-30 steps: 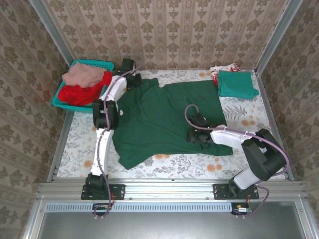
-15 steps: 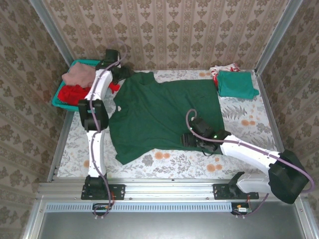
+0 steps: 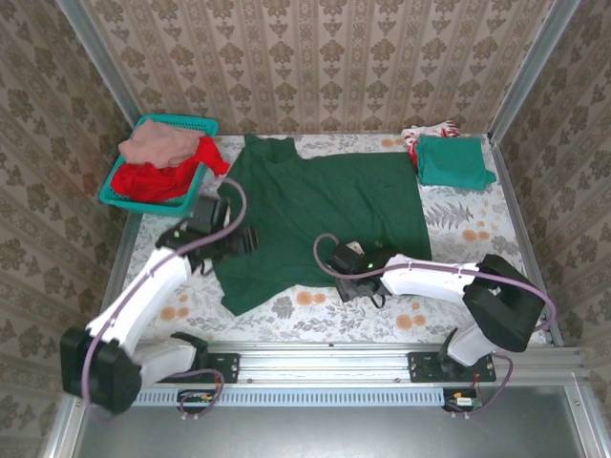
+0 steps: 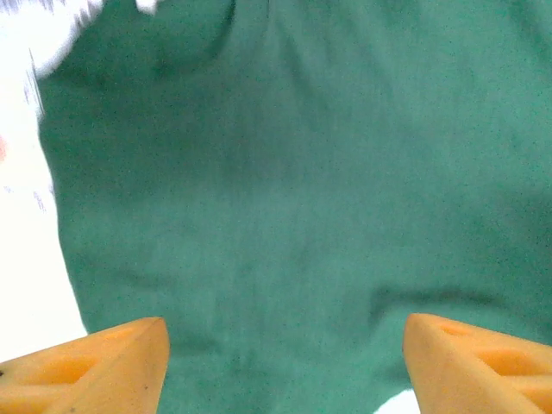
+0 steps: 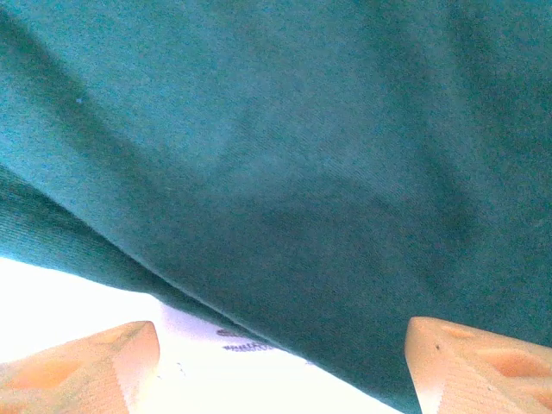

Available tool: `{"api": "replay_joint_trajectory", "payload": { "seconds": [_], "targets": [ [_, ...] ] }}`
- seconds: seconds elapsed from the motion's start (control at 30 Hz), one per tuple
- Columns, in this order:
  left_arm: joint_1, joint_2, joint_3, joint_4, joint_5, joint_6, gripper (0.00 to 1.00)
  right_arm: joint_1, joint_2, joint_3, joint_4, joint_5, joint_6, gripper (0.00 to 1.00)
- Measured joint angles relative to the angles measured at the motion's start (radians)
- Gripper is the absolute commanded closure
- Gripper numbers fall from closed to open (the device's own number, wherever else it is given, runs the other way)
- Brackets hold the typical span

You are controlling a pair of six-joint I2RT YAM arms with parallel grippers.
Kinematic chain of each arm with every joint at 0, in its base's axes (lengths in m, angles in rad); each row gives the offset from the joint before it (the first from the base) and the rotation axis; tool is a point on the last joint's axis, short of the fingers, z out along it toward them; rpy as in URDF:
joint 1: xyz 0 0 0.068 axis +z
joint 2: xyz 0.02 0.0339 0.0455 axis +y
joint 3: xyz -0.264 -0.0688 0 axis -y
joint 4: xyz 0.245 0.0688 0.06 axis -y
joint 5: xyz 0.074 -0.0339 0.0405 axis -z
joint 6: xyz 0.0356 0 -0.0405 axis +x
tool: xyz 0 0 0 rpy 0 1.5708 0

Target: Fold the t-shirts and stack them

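— Now, entry one: the piece being worked?
— The dark green t-shirt (image 3: 325, 215), large, plain. Location: spread flat across the middle of the table (image 3: 458, 229), collar toward the basket (image 3: 181, 121), near hem toward the arms. Condition: unfolded, a few soft wrinkles.
— Entry two, the left gripper (image 3: 234, 239)?
— At the shirt's left edge, well above the cloth. Its wrist view has the fingers (image 4: 95, 362) set wide apart, green fabric beyond them, nothing between.
— Entry three, the right gripper (image 3: 346, 272)?
— At the near hem. Spread likewise; the hem line and a strip of bare table run just ahead of it in its wrist view. Holding nothing.
— Other stock?
— One teal-green tee (image 3: 453, 160), folded, far-right corner, touching a white-red one (image 3: 425, 134) at its far-left side. One dusty pink tee (image 3: 158, 145) and one red tee (image 3: 153, 183), heaped in the basket, unfolded.
— Step in hand?
— By my reading, the start of the green shirt's first fold: laid out, not yet gripped.
— Next move calls for?
— Probably each gripper closing on the edge alone, then both lifting together and carrying it over evenly, so the cloth lands without bunching
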Motion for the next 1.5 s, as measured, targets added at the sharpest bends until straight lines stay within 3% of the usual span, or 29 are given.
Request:
{"api": "replay_joint_trajectory", "payload": {
  "seconds": [0.1,0.23,0.3,0.37,0.5,0.63,0.8,0.83,0.9,1.03,1.27,1.37,1.5],
  "targets": [
    [-0.135,-0.139,-0.117,-0.092,-0.053,-0.098,0.31,0.014,0.038,0.027,-0.013,0.024,0.002,0.27],
    [-0.291,-0.293,-0.195,-0.197,-0.120,-0.245,0.34,0.006,0.072,0.032,-0.031,0.064,0.015,0.45],
    [-0.370,-0.340,-0.230,-0.220,-0.146,-0.314,0.35,-0.017,0.101,0.049,-0.058,0.080,0.031,0.45],
    [-0.429,-0.330,-0.257,-0.224,-0.168,-0.369,0.38,-0.040,0.109,0.066,-0.070,0.093,0.034,0.44],
    [-0.518,-0.188,-0.281,-0.227,-0.213,-0.458,0.35,-0.084,0.105,0.080,-0.087,0.122,0.037,0.41],
    [-0.562,-0.064,-0.281,-0.220,-0.246,-0.489,0.35,-0.126,0.058,0.076,-0.101,0.130,0.028,0.35],
    [-0.557,0.000,-0.277,-0.164,-0.275,-0.475,0.47,-0.112,-0.117,0.017,-0.061,0.104,0.002,0.28],
    [-0.554,0.012,-0.275,-0.146,-0.279,-0.463,0.53,-0.107,-0.168,-0.009,-0.036,0.086,-0.002,0.27],
    [-0.546,0.037,-0.268,-0.115,-0.282,-0.444,0.75,-0.102,-0.259,-0.058,0.007,0.055,-0.005,0.27],
    [-0.536,0.060,-0.241,-0.088,-0.276,-0.401,1.00,-0.103,-0.374,-0.128,0.095,-0.021,0.000,0.27],
    [-0.486,-0.155,-0.206,-0.089,-0.225,-0.340,1.00,-0.092,-0.471,-0.258,0.304,-0.180,0.007,0.29],
    [-0.401,-0.272,-0.192,-0.089,-0.150,-0.315,1.00,-0.048,-0.485,-0.316,0.423,-0.233,0.002,0.29],
    [-0.220,-0.332,-0.146,-0.087,-0.023,-0.260,1.00,0.042,-0.457,-0.333,0.547,-0.270,-0.043,0.28]
  ]
}}
